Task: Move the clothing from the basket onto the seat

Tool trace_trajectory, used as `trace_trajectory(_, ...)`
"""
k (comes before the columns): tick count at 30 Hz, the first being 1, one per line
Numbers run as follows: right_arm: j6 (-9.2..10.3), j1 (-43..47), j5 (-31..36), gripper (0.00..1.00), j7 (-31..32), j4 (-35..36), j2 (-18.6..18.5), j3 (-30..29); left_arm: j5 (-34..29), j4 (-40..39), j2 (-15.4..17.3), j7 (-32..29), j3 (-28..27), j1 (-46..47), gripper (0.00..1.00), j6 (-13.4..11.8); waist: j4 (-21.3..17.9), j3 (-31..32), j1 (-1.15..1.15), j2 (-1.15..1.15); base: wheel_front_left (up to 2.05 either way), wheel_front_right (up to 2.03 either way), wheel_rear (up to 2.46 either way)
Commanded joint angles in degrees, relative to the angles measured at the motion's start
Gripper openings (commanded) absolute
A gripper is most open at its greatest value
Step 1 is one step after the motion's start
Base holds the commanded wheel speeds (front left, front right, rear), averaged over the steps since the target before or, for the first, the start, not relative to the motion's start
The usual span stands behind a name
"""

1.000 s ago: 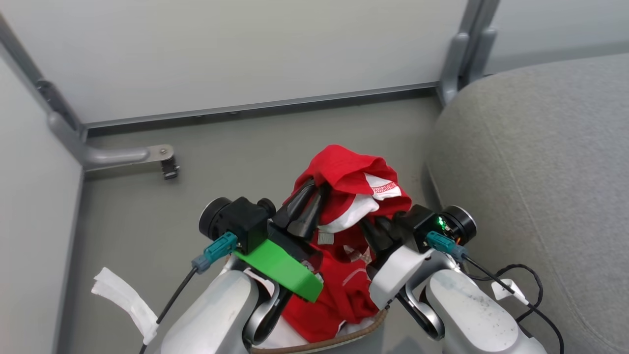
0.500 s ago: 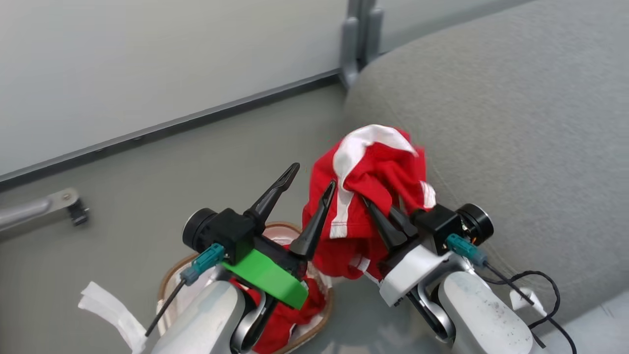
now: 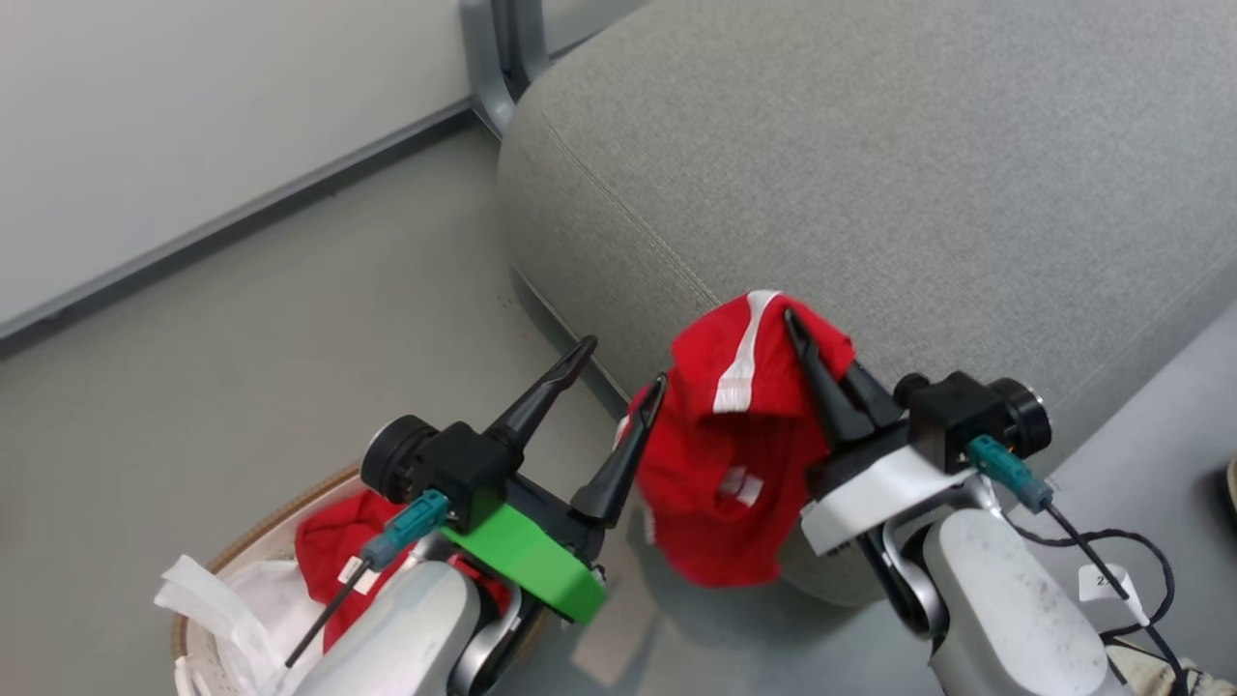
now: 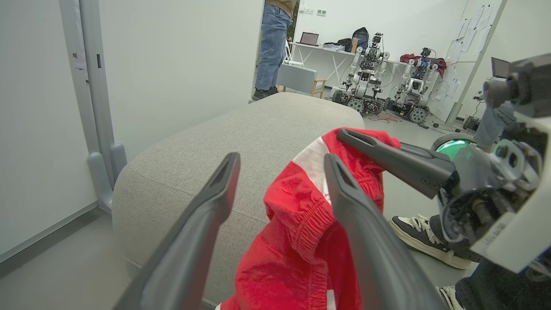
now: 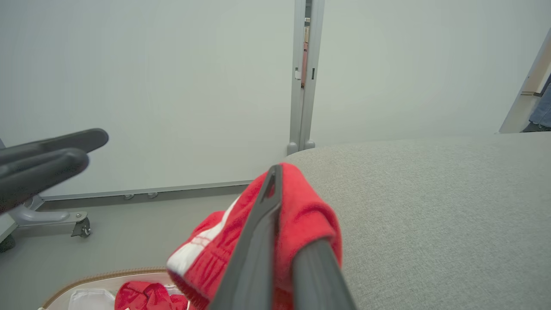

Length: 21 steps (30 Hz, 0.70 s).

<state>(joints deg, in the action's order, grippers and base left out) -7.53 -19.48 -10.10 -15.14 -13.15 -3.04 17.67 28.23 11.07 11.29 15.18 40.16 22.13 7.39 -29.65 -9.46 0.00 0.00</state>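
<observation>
- At the front edge of the seat point(image 3: 870, 174), the right end effector point(image 3: 807, 338) clamps a red garment point(image 3: 720, 464), which hangs down.
- Left end effector point(image 3: 623, 361) stands wide and empty, just beside it.
- More red clothing point(image 3: 329, 546) lies in the basket point(image 3: 242, 546).

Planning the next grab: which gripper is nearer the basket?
Left. The left gripper, open, hangs just past the basket rim, on the side toward the seat. The right gripper, shut on a red garment, is farther off, at the seat's front edge.
</observation>
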Motion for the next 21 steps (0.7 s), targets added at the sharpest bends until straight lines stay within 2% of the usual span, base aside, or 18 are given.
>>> trace_trajectory(1,0.08,-1.61,0.91,0.00,-0.02,0.43,0.10,-1.05,0.45,-0.10,1.05,-0.05,-0.34,1.00,1.00,0.17,-1.94,-3.17,0.00,0.00,0.00,0.00,0.00)
trace_trajectory(7,0.08,-10.22,6.10,0.00,-0.02,-1.50,0.02,-3.66,-0.13,-0.87,4.02,-0.05,-1.82,-0.52,1.00,0.17,-1.86,-6.50,0.00,0.00,0.00,0.00,0.00)
trace_trajectory(21,0.08,-37.71,20.28,0.00,-0.01,-11.83,-6.34,-15.85,-0.19,-7.48,13.04,-0.04,-2.93,1.50,1.00,0.18,6.79,-21.02,0.00,0.00,0.00,0.00,0.00)
